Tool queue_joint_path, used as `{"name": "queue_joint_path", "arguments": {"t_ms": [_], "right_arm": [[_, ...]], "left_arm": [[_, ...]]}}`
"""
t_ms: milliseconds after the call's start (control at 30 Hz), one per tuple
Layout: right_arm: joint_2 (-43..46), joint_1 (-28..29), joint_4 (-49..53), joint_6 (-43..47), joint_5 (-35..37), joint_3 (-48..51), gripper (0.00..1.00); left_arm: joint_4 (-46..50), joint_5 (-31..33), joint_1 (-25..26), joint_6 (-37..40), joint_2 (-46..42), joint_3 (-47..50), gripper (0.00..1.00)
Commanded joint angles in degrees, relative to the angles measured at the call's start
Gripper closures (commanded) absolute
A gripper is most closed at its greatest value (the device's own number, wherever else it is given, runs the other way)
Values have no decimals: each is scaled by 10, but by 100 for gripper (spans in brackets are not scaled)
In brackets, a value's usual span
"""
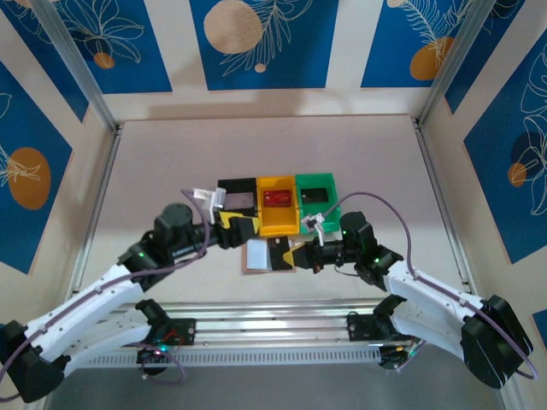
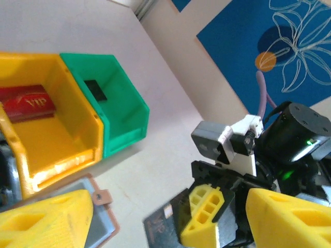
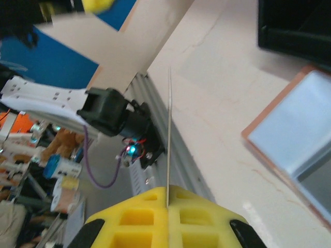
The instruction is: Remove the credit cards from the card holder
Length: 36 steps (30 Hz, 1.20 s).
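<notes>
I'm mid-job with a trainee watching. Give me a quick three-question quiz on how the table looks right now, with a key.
1. Which colour of bin holds the dark red rectangular plastic card?
2. True or false: the right gripper is shut on a thin dark card.
3. The tan-brown leather-like folding card holder on the table is: A snapped shut; B lying open, pale inside up; C standing on edge.

Key:
1. The yellow plastic bin.
2. True. The card sits edge-on between the closed fingers.
3. B.
</notes>
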<state>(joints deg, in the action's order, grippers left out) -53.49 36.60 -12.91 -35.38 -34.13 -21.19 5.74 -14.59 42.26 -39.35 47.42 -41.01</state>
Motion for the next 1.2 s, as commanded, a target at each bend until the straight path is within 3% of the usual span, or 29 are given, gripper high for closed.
{"name": "queue_joint_path", "arguments": {"t_ms": [0, 267, 600, 1033, 1167], "right_arm": [[-4, 9, 30, 25, -63, -13, 100], [-13, 23, 29, 41, -84, -27, 100], [-18, 36, 31, 48, -90, -33, 100], [-36, 56, 29, 58, -106, -47, 100], [-38, 59, 31, 58, -104, -48, 100]], "left_arm": [[219, -129, -37, 114, 44, -77, 20], [358, -298, -40, 242, 197, -205, 20], [372, -386, -31, 272, 280, -220, 32], [383, -388, -2, 295, 329, -225, 53], [382, -390, 0, 296, 329, -224, 69]]}}
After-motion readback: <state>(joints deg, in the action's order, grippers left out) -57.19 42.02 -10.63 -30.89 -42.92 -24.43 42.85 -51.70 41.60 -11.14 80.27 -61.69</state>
